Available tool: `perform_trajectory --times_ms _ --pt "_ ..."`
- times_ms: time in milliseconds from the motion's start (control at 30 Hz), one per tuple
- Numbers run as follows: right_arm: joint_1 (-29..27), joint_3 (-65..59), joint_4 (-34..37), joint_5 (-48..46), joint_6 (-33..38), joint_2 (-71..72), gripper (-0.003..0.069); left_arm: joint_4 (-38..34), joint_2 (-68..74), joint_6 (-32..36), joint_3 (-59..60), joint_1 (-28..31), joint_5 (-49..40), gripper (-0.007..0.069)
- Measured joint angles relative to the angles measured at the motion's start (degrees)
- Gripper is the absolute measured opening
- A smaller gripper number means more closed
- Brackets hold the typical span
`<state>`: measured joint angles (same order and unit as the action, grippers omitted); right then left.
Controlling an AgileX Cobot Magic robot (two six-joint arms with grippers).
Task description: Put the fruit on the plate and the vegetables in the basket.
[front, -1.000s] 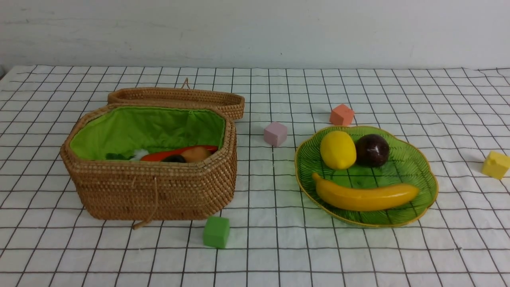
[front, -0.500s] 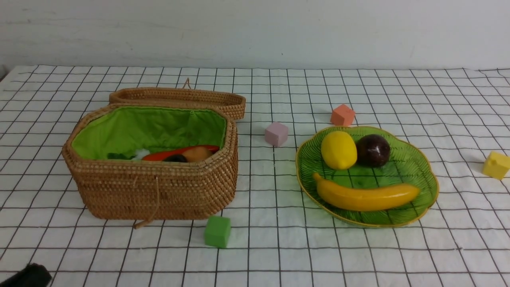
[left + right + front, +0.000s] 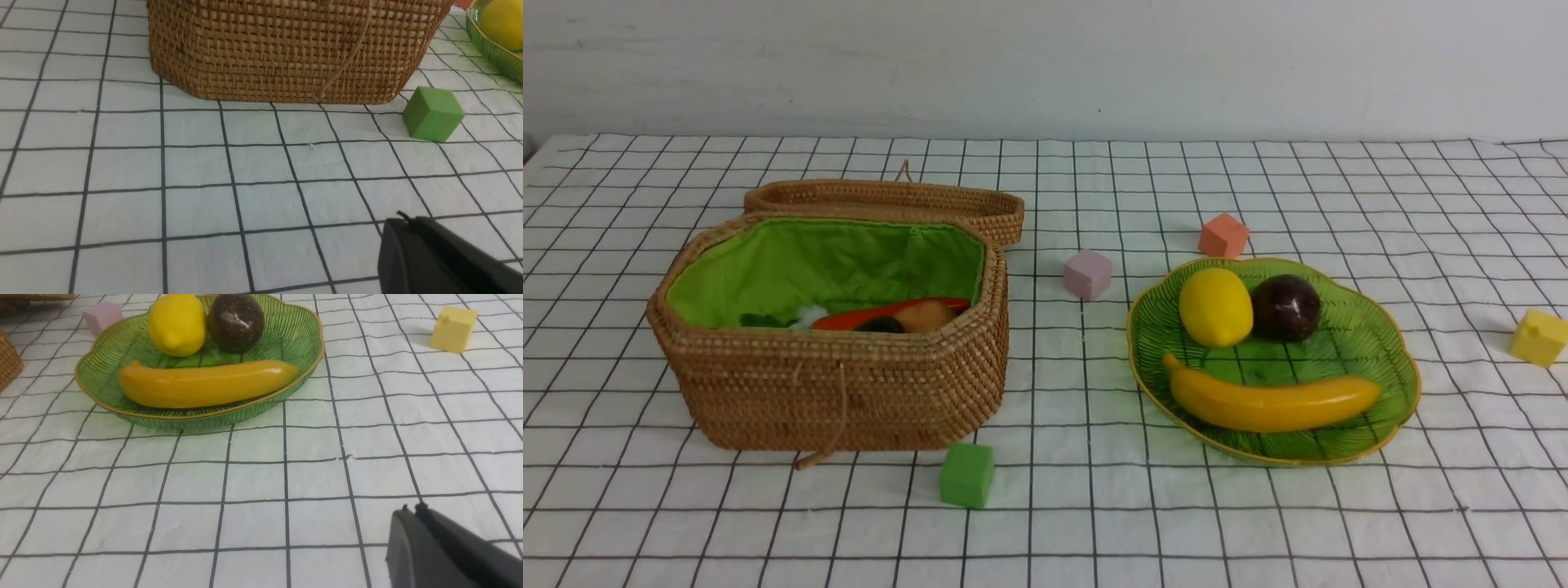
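Low over the checked cloth [image 3: 1094,523], our left gripper [image 3: 402,218] shows in its wrist view with its dark jaws pressed together, holding nothing and touching nothing; our right gripper [image 3: 410,510] is likewise closed and empty. Neither appears in the front view.

We see the basket [image 3: 841,384] standing open, its lid [image 3: 890,200] lying behind it. Inside lie the carrot [image 3: 849,320], the potato [image 3: 923,314] and a dark sliver of the eggplant [image 3: 880,326]. To its right the plate [image 3: 1372,327] carries the lemon [image 3: 1215,306], the mangosteen [image 3: 1285,307] touching it, and the banana [image 3: 1270,402] across the near side. A green cube [image 3: 966,475] sits just beside the basket's near corner.
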<state>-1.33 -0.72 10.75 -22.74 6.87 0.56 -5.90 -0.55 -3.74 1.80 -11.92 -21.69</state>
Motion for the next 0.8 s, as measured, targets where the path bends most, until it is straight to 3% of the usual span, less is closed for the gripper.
perform_trajectory --times_ms 233,800 --pt "0.00 0.00 0.00 0.00 0.00 0.00 0.0019 3.81 0.00 0.05 0.00 0.07 0.11 -0.0013" --pt "0.00 0.00 0.01 0.00 0.00 0.00 0.0036 4.10 0.00 0.05 0.00 0.07 0.16 -0.0013"
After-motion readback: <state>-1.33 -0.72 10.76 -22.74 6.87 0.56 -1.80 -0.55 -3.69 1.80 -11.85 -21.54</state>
